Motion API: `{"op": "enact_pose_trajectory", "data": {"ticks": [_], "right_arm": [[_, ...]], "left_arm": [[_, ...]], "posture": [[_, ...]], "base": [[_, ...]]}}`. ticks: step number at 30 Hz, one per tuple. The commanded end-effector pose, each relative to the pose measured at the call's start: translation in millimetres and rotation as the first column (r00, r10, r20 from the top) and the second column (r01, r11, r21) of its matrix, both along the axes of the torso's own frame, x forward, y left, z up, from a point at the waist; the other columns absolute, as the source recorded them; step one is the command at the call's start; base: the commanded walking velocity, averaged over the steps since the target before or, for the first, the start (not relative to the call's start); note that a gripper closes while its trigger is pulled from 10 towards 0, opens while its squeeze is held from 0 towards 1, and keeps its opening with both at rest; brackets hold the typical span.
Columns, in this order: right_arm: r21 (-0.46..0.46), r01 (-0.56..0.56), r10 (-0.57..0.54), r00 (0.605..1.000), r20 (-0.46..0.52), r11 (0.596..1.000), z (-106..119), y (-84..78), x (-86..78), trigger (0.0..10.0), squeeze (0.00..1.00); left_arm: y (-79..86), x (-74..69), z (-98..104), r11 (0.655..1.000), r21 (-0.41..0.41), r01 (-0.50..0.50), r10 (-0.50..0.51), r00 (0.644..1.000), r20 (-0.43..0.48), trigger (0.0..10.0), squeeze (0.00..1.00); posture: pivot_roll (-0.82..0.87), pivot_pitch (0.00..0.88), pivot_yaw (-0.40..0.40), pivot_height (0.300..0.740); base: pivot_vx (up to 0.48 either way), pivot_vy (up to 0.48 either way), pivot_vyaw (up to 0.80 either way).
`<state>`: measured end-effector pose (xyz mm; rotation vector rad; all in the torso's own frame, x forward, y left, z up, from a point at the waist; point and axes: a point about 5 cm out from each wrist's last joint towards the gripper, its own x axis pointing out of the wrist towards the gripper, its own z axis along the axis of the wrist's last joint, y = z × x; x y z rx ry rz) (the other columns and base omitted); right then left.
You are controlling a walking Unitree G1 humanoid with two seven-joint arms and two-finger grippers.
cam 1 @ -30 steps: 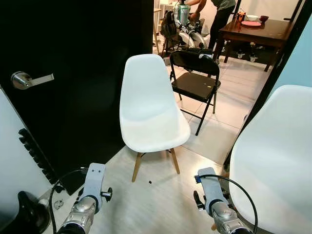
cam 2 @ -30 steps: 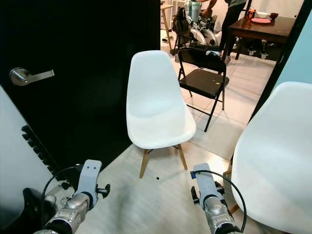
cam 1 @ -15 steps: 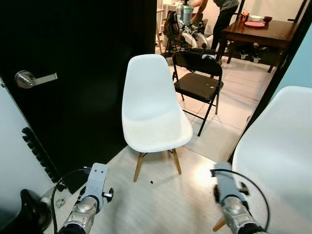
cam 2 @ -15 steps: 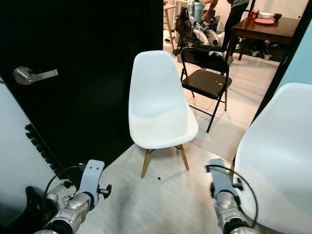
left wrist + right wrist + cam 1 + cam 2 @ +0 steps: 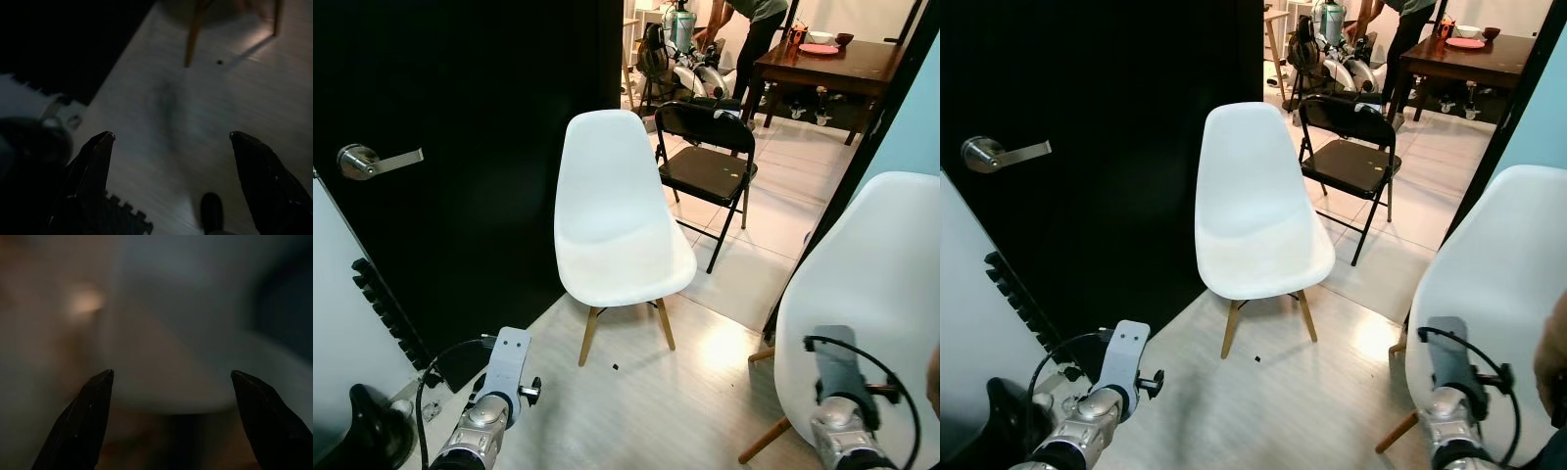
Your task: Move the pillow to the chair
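Both pairs of jaws stand spread wide with nothing between them; the left gripper (image 5: 171,142) hangs low over the pale plank floor (image 5: 646,392), its fingers (image 5: 88,171) well apart, and the right gripper (image 5: 171,382) points, fingers parted, at the blurred white shell of the near white chair (image 5: 862,274) on the robot's right, close in front of it. A second white shell chair (image 5: 612,211) on wooden legs stands ahead in the middle, its seat bare, beside a black door (image 5: 460,117) with a silver lever handle (image 5: 374,160); just behind it is a black folding chair (image 5: 707,166), and further back a dark wooden table (image 5: 827,64) with a person (image 5: 754,20) bending near it. I cannot make out any pillow among these things.
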<state>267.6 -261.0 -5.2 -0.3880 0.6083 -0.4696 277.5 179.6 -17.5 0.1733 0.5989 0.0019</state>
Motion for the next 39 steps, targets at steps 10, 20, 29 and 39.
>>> {"op": "enact_pose_trajectory", "data": {"ticks": [10,20,29,39], "right_arm": [[0.174,-0.175,0.186,0.981,-0.049,0.969,-24.6,48.8,-9.3,10.0,0.00],[0.149,-0.088,0.055,0.976,0.212,0.985,-20.3,29.6,-37.9,10.0,0.00],[0.114,0.019,-0.063,0.917,0.395,0.993,5.0,11.2,-31.4,10.0,0.00],[0.128,-0.120,0.011,0.772,0.636,0.984,91.4,6.1,54.7,10.0,0.00]], "left_arm": [[-4.1,-1.4,-1.3,1.000,0.006,0.006,-0.006,1.000,0.004,10.0,0.00],[-1.1,-5.4,-3.5,1.000,0.007,-0.017,0.017,1.000,0.008,10.0,0.00],[-0.9,-5.4,-3.4,1.000,0.009,-0.015,0.015,1.000,0.008,10.0,0.00],[1.5,-2.5,-0.8,1.000,0.022,0.002,-0.002,1.000,0.011,10.0,0.00]], "posture": [[0.00,0.014,-0.033,0.740],[0.00,0.025,-0.049,0.740],[0.00,0.033,-0.034,0.740],[0.00,0.035,-0.011,0.740]], "base": [[0.000,0.000,0.00],[0.000,0.000,0.00],[0.000,0.000,0.00],[0.000,0.000,0.00]]}}
